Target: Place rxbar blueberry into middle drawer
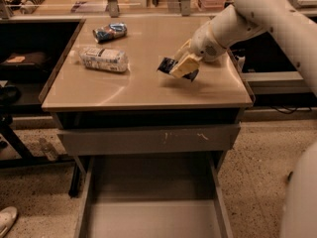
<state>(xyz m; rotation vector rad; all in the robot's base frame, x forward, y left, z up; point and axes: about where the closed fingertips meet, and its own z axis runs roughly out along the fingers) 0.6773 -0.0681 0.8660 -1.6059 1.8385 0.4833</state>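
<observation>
The rxbar blueberry [167, 65], a dark flat bar, is held between the cream fingers [184, 66] of my gripper [179, 68]. The gripper is shut on the bar, holding it tilted just above the right half of the tan table top [143, 86]. My white arm reaches in from the upper right. The middle drawer [148, 209] is pulled open below the table's front, showing its grey floor and thin side walls. Nothing lies in the part of it that shows.
A blue-and-silver can and a clear bottle with a whitish label [103, 59] lie on the table's left side. A closed grey drawer front with pale scratches [148, 139] sits above the open drawer. The robot's white body [299, 202] shows at the lower right edge.
</observation>
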